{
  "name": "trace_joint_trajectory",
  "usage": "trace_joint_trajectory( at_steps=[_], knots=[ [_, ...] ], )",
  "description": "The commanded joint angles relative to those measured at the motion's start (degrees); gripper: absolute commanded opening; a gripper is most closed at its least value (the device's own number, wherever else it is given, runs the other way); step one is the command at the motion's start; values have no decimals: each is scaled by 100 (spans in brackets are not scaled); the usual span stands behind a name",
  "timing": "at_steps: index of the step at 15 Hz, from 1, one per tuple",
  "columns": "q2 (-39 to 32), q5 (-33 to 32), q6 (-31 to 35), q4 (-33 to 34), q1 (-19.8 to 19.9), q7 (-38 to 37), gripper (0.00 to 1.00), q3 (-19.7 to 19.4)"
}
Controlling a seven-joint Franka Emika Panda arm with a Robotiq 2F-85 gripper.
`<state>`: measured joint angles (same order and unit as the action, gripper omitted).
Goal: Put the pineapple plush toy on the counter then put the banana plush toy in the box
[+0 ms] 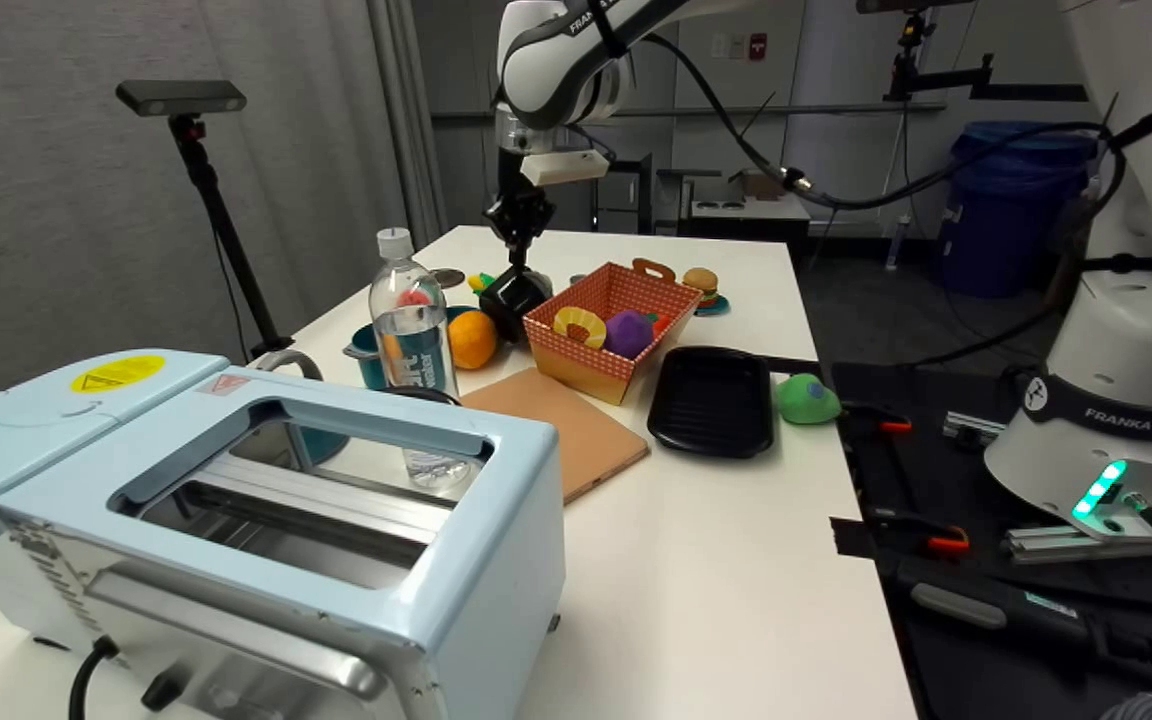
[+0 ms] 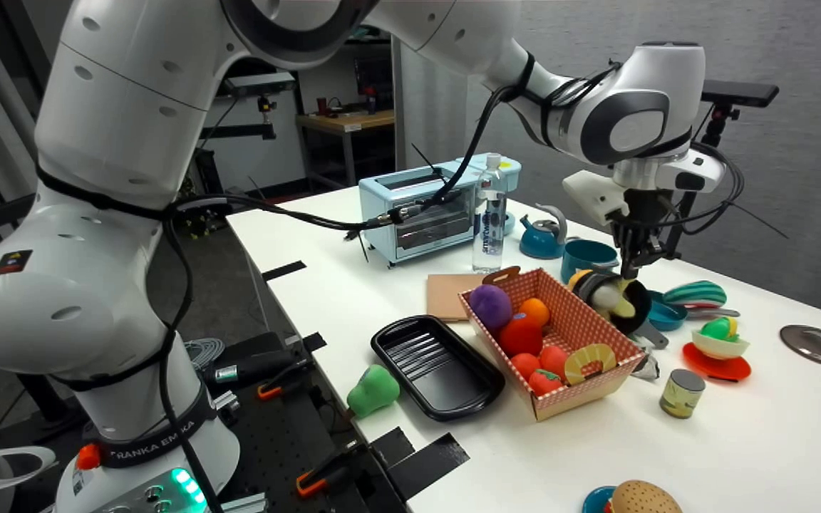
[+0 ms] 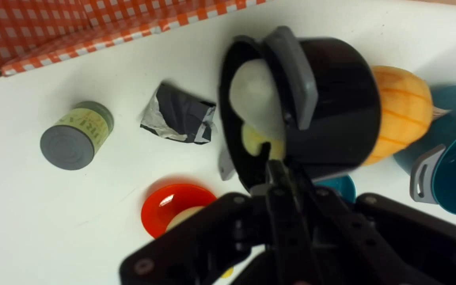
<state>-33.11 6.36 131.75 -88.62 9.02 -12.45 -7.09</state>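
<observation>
Down with the tool (image 2: 629,271) at the mouth of a black pot (image 3: 339,103), tipped perhaps by the contact, for the likely banana plush (image 3: 251,140) inside; nearly closed; can't tell whether on plush or rim. See the pineapple-ring handle of the gingham box (image 2: 581,320).

Red-and-white checked box (image 2: 569,311), white counter (image 2: 774,442), black pot (image 3: 339,105), orange squash (image 3: 403,111) with darker stripes, pale blue toaster (image 1: 496,550)
</observation>
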Motion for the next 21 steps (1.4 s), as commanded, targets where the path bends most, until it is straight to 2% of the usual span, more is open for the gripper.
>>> trace_joint_trajectory(
  at_steps=[1, 14, 21],
  knots=[
    [396, -8, 89, -362, -56, 45, 2, 3],
    [1253, -48, 88, -989, -316, 30, 2, 105],
    [2008, 2, -3, -1785, -513, 51, 2, 225]
  ],
)
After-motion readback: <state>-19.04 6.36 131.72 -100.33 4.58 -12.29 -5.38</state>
